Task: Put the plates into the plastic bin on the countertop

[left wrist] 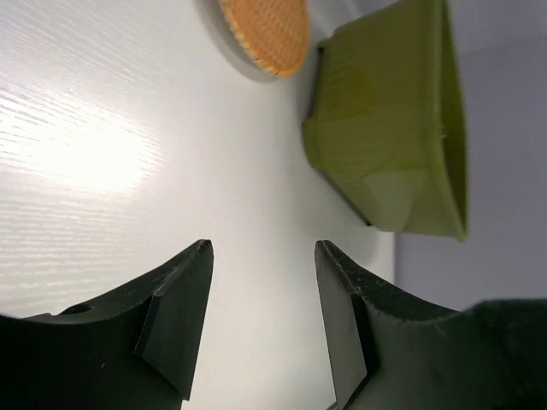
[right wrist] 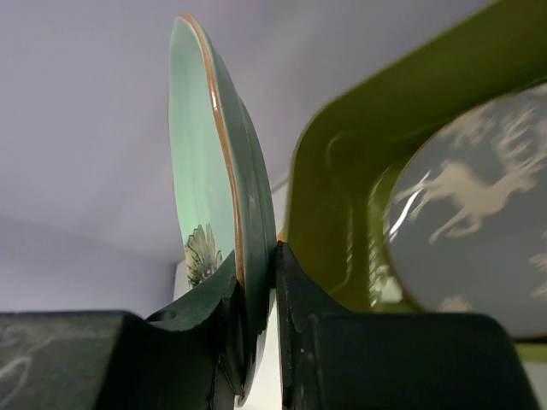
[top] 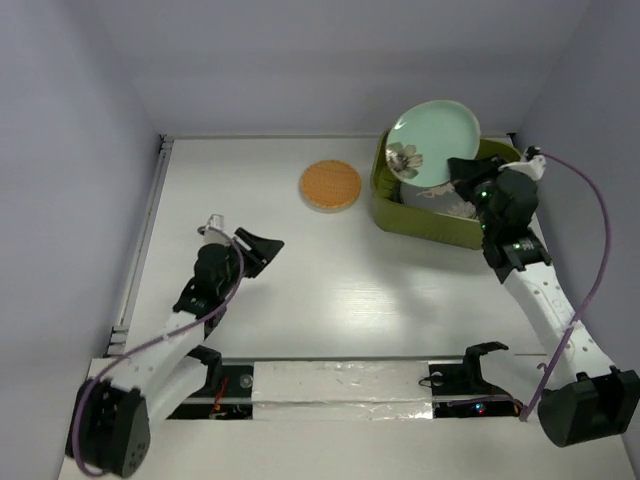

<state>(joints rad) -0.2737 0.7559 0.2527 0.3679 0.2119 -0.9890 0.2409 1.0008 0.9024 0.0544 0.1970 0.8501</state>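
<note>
The white tabletop (top: 250,300) has a faint wood grain and carries a soft patch of glare near its middle. Plain pale lavender-grey walls (top: 70,150) close it in on the left, far and right sides. A metal rail (top: 140,240) runs along its left edge, and a strip of shiny tape (top: 340,385) lies along the near edge between the two arm bases.

The olive-green bin (top: 420,225) sits at the far right corner of the tabletop, close to the walls. Inside it lies the silver-grey deer plate (right wrist: 479,205), on top of whatever else is in there.

The right fingers (right wrist: 289,286) are clamped on the lower rim of the mint green plate (top: 437,140). It stands nearly on edge over the far part of the bin, with its flowered face turned toward the top camera. Whether it touches the bin I cannot tell. A purple cable (top: 590,200) loops out beside the right arm.

The orange woven-look plate (top: 330,186) lies flat on the tabletop just left of the bin, apart from it.

The left fingers (left wrist: 179,316) stand apart with nothing between them, low over bare tabletop on the left and well away from the orange plate.
</note>
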